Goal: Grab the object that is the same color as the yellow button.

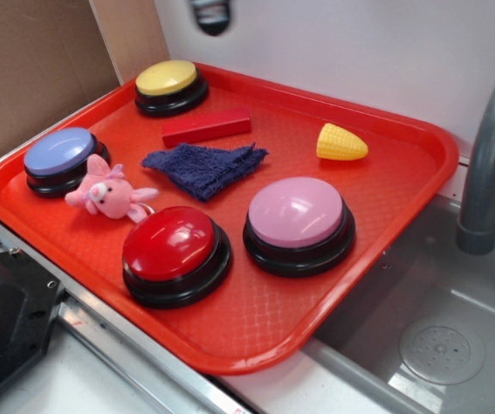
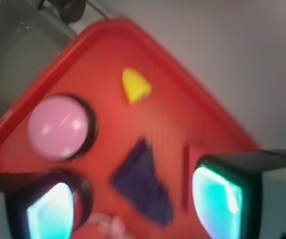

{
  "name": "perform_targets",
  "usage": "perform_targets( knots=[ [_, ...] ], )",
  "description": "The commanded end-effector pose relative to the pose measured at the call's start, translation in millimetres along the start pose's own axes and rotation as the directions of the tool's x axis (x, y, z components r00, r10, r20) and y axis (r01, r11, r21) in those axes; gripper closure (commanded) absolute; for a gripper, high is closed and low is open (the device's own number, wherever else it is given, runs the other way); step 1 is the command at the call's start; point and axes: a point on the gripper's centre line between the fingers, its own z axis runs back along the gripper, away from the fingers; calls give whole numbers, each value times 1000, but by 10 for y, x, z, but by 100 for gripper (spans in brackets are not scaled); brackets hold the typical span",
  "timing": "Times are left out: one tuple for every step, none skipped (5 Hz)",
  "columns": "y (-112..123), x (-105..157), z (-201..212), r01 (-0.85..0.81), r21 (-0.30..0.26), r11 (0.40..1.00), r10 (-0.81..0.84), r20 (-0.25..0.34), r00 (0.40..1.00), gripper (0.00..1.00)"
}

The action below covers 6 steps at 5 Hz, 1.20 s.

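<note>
One target only: we note the corn cob piece [image 1: 341, 143] lying on the tray's [image 1: 230, 349] far right, long axis pointing right, well ahead of our gripper [image 2: 133, 206], whose fingers are spread wide and empty.

The tray [image 1: 385, 285] is red plastic with a fine grid texture. The buttons have glossy plastic domes, as on the red button [image 1: 170, 242]. The toy corn [image 1: 341, 143] is ridged plastic. The blue cloth [image 1: 203, 166] looks rough; the pink bunny [image 1: 105, 191] plush.
</note>
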Motion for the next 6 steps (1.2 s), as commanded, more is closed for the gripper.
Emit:
perform_targets(
  knots=[
    [-10,434,-446,111,32,993,-110,-18,994,0],
    [-35,398,-749,145,33,989,-142,-82,986,0],
    [-37,396,-857,177,53,983,-168,-131,977,0],
    [-6,408,-1042,226,67,972,-213,-155,965,0],
    [44,390,-1203,235,76,969,-219,-178,959,0],
    [70,427,-1357,252,60,966,-236,-192,953,0]
  ],
)
